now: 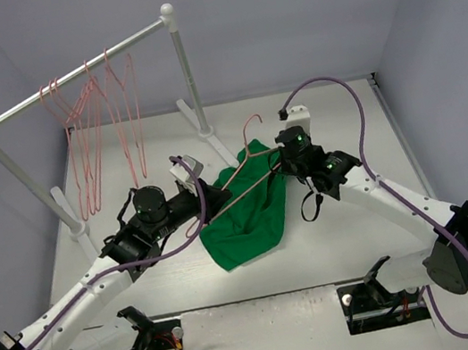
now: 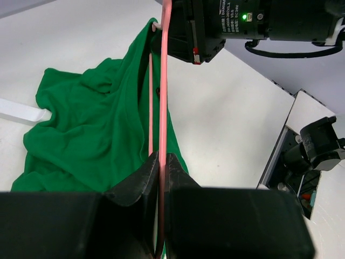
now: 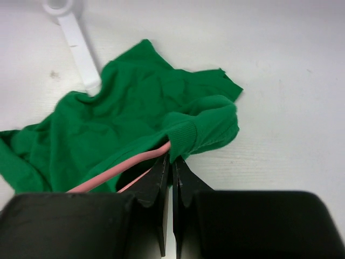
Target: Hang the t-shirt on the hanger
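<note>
Item 1: hanger [image 2: 163,97], pink wire, held tilted over the worktop [image 3: 285,81]. The left tool [image 2: 160,163] is pinched tight on 1 wire run, likely to steady it.
Item 2: t-shirt [image 3: 124,118], green, part draped on the hanger, the rest heaped on the worktop. The right tool [image 3: 172,162] is clamped on its ribbed edge, apparently to draw it along the wire.

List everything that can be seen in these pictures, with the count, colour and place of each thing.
table: one, white, under everything
rack: one, white, far left of the table
spare hangers: several, pink, hanging on the rack
t-shirt: one, green, crumpled at the table's middle
hanger: one, pink, partly inside the t-shirt
cables: two, purple, along the arms
arms: two, white and black, near edge
left end effector: black, shut on the hanger
right end effector: black, shut at the t-shirt's collar
</note>
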Action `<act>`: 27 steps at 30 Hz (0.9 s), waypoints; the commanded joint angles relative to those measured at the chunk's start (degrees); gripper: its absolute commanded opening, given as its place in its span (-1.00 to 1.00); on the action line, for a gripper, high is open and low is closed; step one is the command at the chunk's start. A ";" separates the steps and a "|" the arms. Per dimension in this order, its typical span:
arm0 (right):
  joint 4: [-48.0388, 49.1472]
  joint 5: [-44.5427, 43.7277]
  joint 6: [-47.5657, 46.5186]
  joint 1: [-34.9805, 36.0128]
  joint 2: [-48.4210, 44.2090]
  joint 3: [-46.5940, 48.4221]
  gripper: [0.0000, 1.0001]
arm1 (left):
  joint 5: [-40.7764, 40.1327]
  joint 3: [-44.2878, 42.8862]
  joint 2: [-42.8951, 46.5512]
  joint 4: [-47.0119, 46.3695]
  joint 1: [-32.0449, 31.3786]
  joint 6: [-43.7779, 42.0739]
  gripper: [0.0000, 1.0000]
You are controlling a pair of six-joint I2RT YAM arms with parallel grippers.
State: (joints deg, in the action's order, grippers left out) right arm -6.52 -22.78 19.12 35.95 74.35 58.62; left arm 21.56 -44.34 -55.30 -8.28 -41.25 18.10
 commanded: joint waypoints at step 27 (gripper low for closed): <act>2.65 11.40 -11.33 4.32 -4.95 12.78 -1.00 | 0.13 -7.78 -6.80 -21.38 -3.48 7.36 -1.00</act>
State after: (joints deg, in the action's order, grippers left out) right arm -7.04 -15.69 10.09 39.44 71.98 67.92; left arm 20.67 -48.34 -62.12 -18.32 -43.61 23.53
